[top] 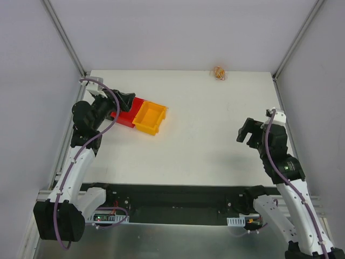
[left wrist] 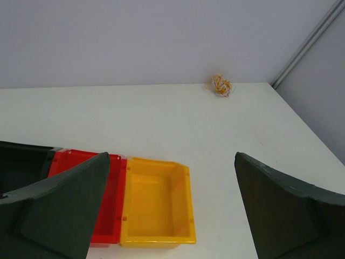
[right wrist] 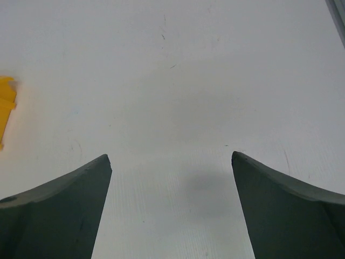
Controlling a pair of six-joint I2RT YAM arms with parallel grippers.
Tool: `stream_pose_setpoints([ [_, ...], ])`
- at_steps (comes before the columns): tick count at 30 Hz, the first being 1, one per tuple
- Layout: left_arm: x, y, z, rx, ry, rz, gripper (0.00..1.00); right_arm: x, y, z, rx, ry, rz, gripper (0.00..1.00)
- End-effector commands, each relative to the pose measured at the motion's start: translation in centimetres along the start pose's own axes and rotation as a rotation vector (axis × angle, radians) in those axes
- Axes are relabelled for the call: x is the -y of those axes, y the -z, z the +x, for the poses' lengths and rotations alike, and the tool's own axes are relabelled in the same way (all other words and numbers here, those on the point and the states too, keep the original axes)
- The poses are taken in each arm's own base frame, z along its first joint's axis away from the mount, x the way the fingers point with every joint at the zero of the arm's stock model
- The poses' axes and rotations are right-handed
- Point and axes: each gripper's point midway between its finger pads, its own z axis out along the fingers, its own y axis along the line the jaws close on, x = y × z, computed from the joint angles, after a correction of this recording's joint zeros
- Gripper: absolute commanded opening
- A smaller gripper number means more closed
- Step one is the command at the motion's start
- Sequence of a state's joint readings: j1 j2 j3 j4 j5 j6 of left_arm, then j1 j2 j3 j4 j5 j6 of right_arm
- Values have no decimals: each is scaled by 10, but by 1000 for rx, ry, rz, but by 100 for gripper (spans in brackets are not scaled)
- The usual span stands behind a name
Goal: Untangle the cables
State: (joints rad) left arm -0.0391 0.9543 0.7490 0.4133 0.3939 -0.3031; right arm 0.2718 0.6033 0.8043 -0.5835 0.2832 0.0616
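The cables (top: 219,73) are a tiny orange-tan tangle of thin looped wires at the table's far edge, right of centre. They also show in the left wrist view (left wrist: 221,86), by the back wall. My left gripper (top: 127,100) is open and empty at the left, above the red bin, far from the tangle. In its wrist view the left gripper (left wrist: 171,162) has its jaws wide apart over the bins. My right gripper (top: 246,134) is open and empty at the right, over bare table. In its wrist view the right gripper (right wrist: 170,159) holds nothing.
A red bin (top: 128,114) and a yellow bin (top: 150,117) stand side by side at the left; both look empty in the left wrist view, red bin (left wrist: 110,199) and yellow bin (left wrist: 156,202). A yellow bin edge (right wrist: 5,105) shows in the right wrist view. Grey walls enclose the table.
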Motion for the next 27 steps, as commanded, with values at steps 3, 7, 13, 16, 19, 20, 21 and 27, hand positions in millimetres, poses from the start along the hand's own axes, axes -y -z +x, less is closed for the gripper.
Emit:
stream_pose_setpoints([
  [3, 10, -6, -12, 46, 59, 52, 99, -38, -41, -46, 103, -112, -78, 96],
  [7, 14, -11, -5, 17, 87, 87, 99, -53, -89, -66, 192, -262, -64, 96],
  [13, 23, -16, 4, -42, 123, 149, 97, -53, -161, -97, 259, -457, 32, 96],
  [16, 25, -19, 8, -69, 145, 167, 97, -51, -203, -92, 206, -525, 67, 96],
  [19, 23, -23, 16, -95, 168, 171, 99, -50, -241, -89, 192, -565, 61, 96],
  [20, 23, -24, 18, -103, 178, 172, 99, -52, -252, -95, 207, -563, 41, 96],
  [21, 22, -26, 21, -115, 190, 176, 99, -53, -270, -91, 188, -561, 35, 96],
  [27, 28, -31, 26, -127, 286, 211, 99, -67, -355, -103, 133, -674, -109, 96],
])
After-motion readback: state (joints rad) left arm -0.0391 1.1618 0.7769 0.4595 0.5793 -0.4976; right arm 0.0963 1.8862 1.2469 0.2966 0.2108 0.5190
